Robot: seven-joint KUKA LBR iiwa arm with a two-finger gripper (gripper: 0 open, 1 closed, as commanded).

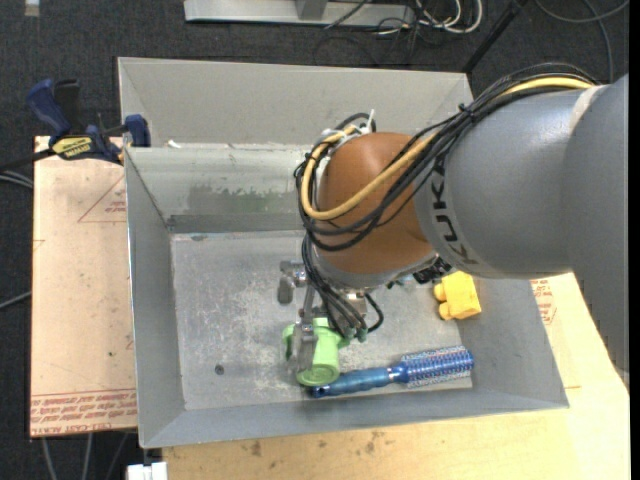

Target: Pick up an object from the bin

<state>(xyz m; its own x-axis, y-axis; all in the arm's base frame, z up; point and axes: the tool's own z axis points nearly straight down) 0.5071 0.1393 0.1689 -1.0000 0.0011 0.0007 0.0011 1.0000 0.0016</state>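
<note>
My gripper [312,320] reaches down into the front middle of the bin, under the arm's orange cover. Its metal fingers stand right at a light green cylinder-shaped thing [316,357], which lies on its side near the front wall. I cannot tell whether the fingers close on it or only touch its top. A blue hairbrush [400,372] lies along the front wall just right of the green thing, its handle end touching it. A yellow block [458,296] sits further right, partly behind the arm.
The arm with its orange cover and looped cables hangs over the bin's middle and right, hiding the floor beneath. The bin's left half shows bare scuffed metal floor. Sloped walls rise on all sides.
</note>
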